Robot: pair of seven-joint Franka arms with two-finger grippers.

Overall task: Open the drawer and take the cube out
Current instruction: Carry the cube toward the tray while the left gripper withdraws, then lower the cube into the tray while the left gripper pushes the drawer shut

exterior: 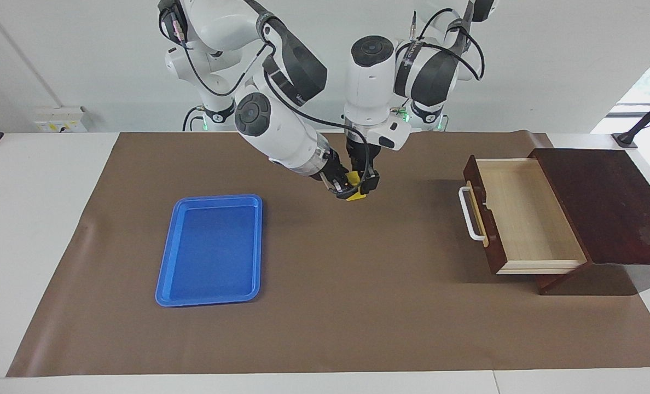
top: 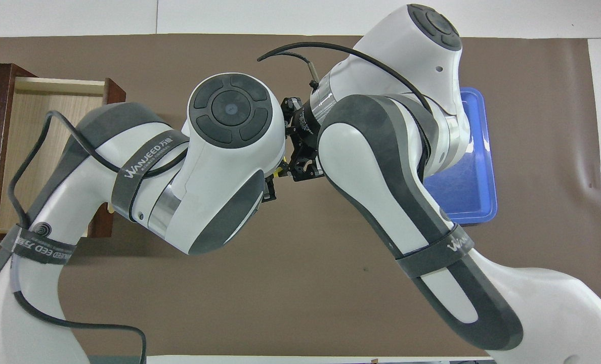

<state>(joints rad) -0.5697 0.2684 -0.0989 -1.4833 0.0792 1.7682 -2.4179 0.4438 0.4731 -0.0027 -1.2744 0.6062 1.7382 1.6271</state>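
Observation:
The yellow cube [exterior: 355, 191] hangs in the air over the middle of the brown mat, between both grippers. My right gripper [exterior: 342, 189] comes in slanted from the right arm's end and is shut on the cube. My left gripper [exterior: 367, 183] points straight down right beside the cube and touches it. In the overhead view only a yellow sliver of the cube [top: 279, 172] shows between the arms. The drawer [exterior: 522, 219] stands pulled open at the left arm's end, its pale inside bare, its white handle [exterior: 470, 214] toward the mat's middle.
A flat blue tray [exterior: 211, 249] lies on the mat toward the right arm's end; it also shows in the overhead view [top: 480, 167], partly under the right arm. The dark wooden box [exterior: 604, 202] holds the drawer. The brown mat [exterior: 358, 306] covers the table.

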